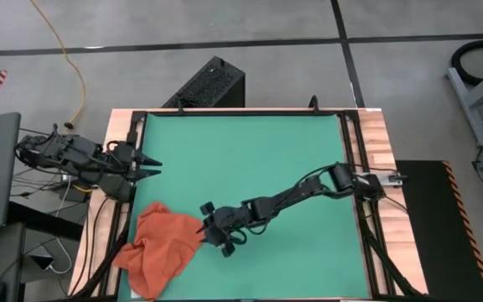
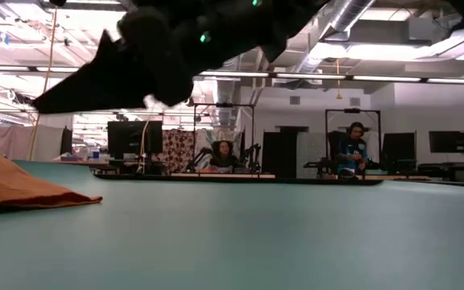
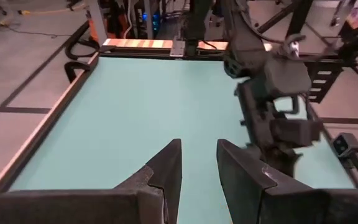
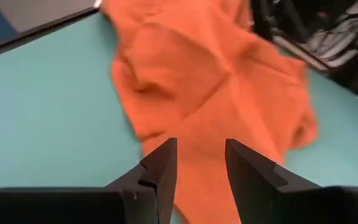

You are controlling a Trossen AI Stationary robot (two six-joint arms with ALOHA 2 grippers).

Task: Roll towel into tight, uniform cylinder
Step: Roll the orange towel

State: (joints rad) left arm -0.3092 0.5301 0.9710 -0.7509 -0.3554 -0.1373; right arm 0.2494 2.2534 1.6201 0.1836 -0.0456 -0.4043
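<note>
The orange-red towel [image 1: 158, 247] lies crumpled in a loose heap at the table's near left corner, one part hanging over the left rim. It also shows in the right wrist view [image 4: 210, 68] and in the low view [image 2: 14, 185]. I see a small white tag at its near edge. My right gripper [image 1: 201, 226] reaches across the mat to the towel's right edge. It is open, its fingers [image 4: 201, 146] above the cloth and pointing toward it. In the low view its fingertip [image 2: 55, 101] stands clear above the towel. My left gripper [image 1: 153, 166] waits at the table's left edge, open and empty [image 3: 197, 146].
The green mat [image 1: 250, 159] has a black frame and wooden side strips [image 1: 380, 168]. A black box [image 1: 208, 84] stands on the floor behind the far edge. Cables lie left of the table. People sit at desks far across the room [image 2: 353, 149].
</note>
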